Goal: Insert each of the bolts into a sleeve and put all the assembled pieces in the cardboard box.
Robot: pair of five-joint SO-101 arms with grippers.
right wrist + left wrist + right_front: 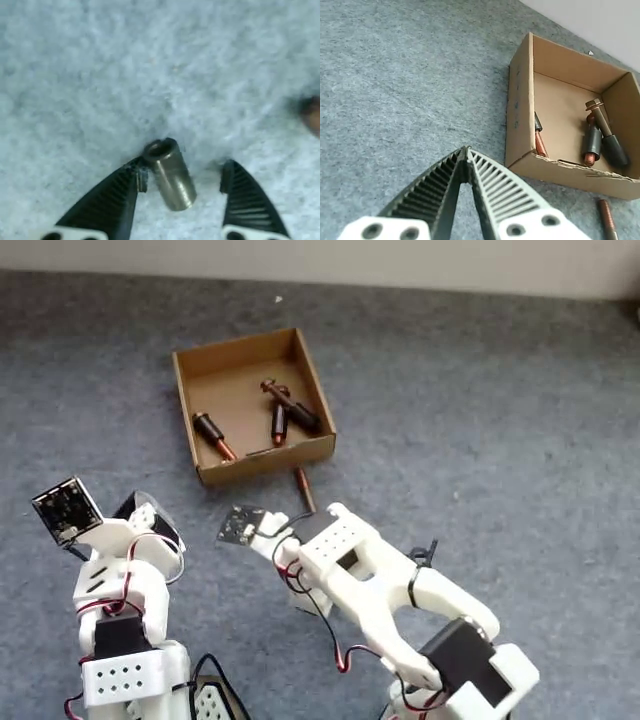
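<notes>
Right gripper [185, 169]: fingers spread wide on either side of a loose sleeve [171, 176] that lies unclamped on the grey carpet [480, 390]. Left gripper [466, 151]: fingers closed together, empty, at near left. One bolt [303, 490] lies just outside the near wall of the cardboard box [268, 462]. Three assembled pieces [214, 436] lie inside the box.

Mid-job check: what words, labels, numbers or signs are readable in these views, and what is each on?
No text is readable anywhere.
Open brown cardboard box: faint marks on its outer wall, too small to read.
Dark circuit board on an arm's wrist: any print too small to read.
Grey metal sleeve, loose copper bolt, grey carpet: no markings visible.
</notes>
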